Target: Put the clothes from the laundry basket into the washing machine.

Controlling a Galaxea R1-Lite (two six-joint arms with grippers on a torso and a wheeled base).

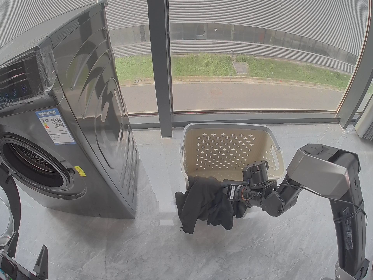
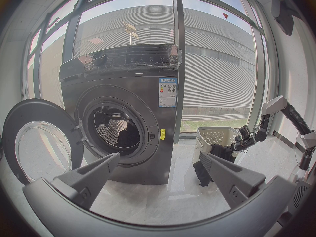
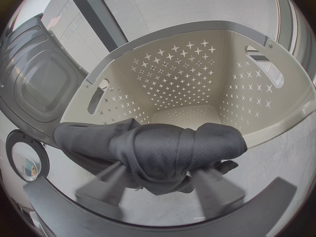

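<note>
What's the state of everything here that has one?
washing machine door, swung wide open
laundry basket, upright
dark garment, bunched, hanging over the basket's near rim
left tool, open, holding nothing
right tool, at the garment, open or shut unclear

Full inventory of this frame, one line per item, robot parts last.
washing machine: 1, dark grey, on the floor at left
washer door: 1, dark rim with glass centre, swung open
laundry basket: 1, cream with grey rim, by the window
garment: 1, black, draped over the basket's near rim
window: 1, dark grey frame, behind basket
floor: 1, pale grey marble
left gripper: 1, grey, open, facing the washer
right gripper: 1, grey, at the garment
</note>
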